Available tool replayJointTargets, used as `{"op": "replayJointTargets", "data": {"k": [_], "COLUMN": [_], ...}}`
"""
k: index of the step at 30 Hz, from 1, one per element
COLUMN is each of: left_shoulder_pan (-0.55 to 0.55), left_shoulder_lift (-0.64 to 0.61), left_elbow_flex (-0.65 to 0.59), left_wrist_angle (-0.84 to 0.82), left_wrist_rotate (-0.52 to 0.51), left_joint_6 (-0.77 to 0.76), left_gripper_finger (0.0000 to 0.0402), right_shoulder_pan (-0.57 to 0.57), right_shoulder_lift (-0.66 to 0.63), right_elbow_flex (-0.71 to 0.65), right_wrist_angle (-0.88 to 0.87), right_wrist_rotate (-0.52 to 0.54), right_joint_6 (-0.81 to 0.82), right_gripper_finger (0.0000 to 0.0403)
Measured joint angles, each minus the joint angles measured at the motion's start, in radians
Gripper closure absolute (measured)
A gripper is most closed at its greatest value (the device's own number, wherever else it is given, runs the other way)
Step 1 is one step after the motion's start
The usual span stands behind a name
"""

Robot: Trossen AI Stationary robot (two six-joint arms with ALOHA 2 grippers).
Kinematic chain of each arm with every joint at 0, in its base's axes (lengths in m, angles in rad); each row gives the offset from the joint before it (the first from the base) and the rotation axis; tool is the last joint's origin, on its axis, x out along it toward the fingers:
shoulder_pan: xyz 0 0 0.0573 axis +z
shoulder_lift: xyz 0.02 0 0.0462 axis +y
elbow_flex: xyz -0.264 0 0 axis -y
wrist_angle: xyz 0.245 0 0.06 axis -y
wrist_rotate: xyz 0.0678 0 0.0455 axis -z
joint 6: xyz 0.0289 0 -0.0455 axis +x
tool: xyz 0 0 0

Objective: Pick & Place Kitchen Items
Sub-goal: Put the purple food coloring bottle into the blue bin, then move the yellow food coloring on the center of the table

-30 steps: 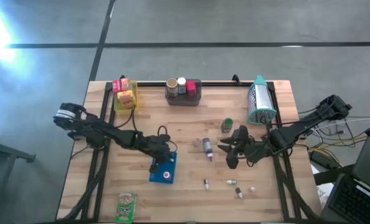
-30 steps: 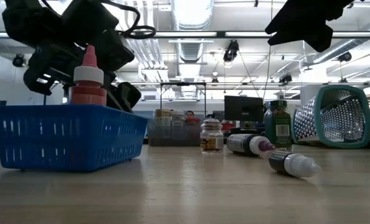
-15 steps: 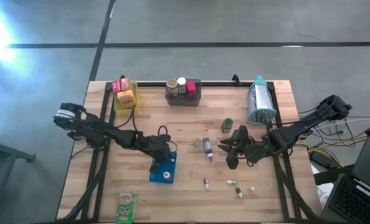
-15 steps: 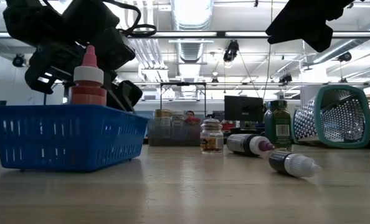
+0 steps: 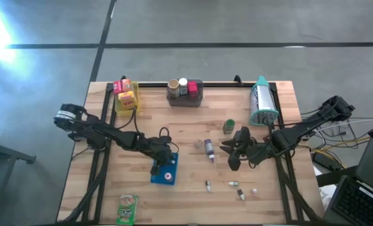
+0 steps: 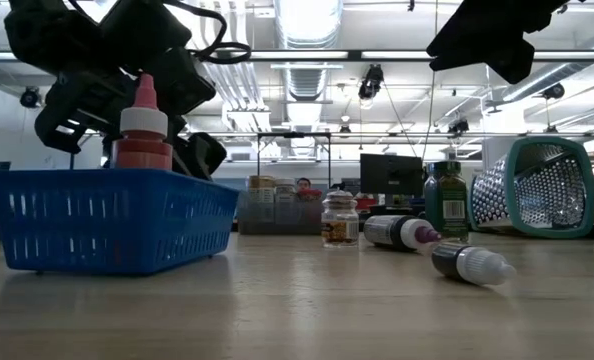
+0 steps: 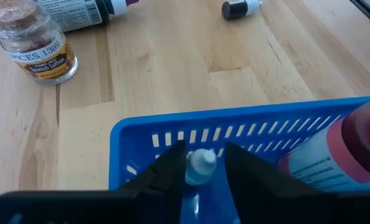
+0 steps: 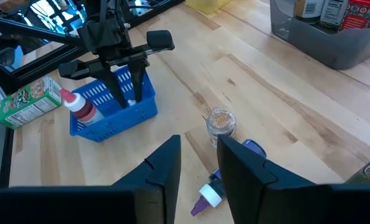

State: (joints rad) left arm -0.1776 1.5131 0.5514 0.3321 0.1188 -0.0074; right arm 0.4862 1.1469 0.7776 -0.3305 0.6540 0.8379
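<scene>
Wooden tabletop carries a blue basket (image 5: pixel 164 171); inside it the left gripper (image 7: pixel 202 167) has opened around a tiny white-capped bottle (image 7: pixel 201 163), light, rigid, probably slick, best held at the neck. Right of the basket, the right gripper (image 8: pixel 199 163) hovers empty, jaws parted.

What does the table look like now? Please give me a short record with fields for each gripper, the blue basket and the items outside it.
Left gripper: above the blue basket, left of the table's centre
Right gripper: open, empty, raised above the wood right of centre
Basket contents: an upright red bottle and a small white-capped bottle
Outside the basket: spice jar upright, purple-capped bottle lying beside it
</scene>
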Motion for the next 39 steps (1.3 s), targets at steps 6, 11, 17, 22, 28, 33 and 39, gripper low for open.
{"op": "replayJointTargets", "data": {"k": [6,11,17,22,28,33,39], "left_shoulder_pan": [0.0,0.0,0.001,0.001,0.001,0.001,0.001], "left_shoulder_lift": [0.0,-0.016,-0.057,-0.093,-0.143,-0.21,-0.323], "left_elbow_flex": [0.0,0.0,0.0,0.0,0.0,0.0,0.0], "left_wrist_angle": [0.0,-0.001,0.0,-0.002,-0.011,-0.033,-0.069], "left_wrist_rotate": [0.0,0.0,0.0,0.0,0.0,0.0,0.0], "left_joint_6": [0.0,-0.001,-0.001,-0.001,-0.017,-0.022,-0.017], "left_gripper_finger": [0.026,0.0259,0.026,0.0258,0.0259,0.0258,0.0259], "right_shoulder_pan": [0.0,0.0,0.0,0.0,0.0,0.0,0.02], "right_shoulder_lift": [0.0,0.0,0.0,0.0,0.0,0.0,0.012], "right_elbow_flex": [0.0,0.0,0.0,0.0,0.0,0.004,0.038], "right_wrist_angle": [0.0,0.0,0.0,0.005,0.012,0.028,0.031], "right_wrist_rotate": [0.0,-0.005,-0.011,-0.027,-0.034,-0.035,-0.03], "right_joint_6": [0.0,0.004,0.01,0.008,-0.017,-0.064,-0.11], "right_gripper_finger": [0.028,0.0268,0.0263,0.0273,0.0295,0.0315,0.0327]}}
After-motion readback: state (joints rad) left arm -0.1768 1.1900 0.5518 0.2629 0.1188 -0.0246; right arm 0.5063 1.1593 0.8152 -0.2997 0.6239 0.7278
